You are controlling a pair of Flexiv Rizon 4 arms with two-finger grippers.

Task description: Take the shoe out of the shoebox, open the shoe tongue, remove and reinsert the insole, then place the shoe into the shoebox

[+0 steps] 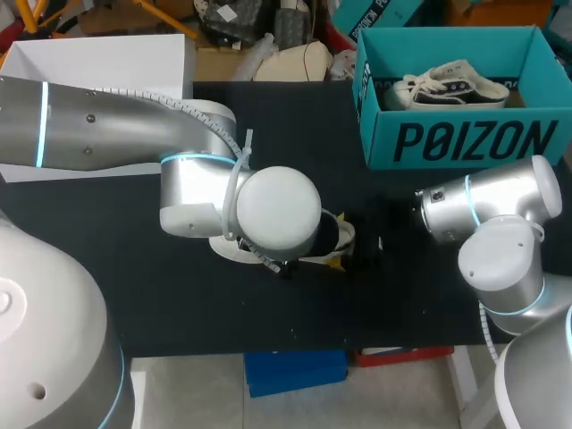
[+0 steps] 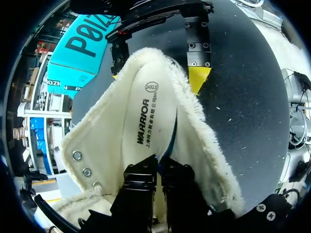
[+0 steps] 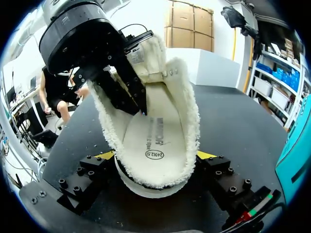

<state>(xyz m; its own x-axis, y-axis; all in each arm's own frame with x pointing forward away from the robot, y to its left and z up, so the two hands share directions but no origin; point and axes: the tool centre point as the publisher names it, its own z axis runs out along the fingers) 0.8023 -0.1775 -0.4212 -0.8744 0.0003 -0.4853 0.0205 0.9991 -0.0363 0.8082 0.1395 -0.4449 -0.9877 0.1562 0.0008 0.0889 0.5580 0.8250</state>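
Cream fleece-lined shoe (image 3: 189,111) tight in grip of right end effector (image 3: 156,155), insole (image 2: 146,111) in pinch of left end effector (image 2: 158,162)

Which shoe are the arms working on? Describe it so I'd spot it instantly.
Find the black table; at its middle lies a shoe, its toe pinched by the right arm's fingers. Unlike the laced sneaker in the teal box, it is spread open, cream fleece lining showing.
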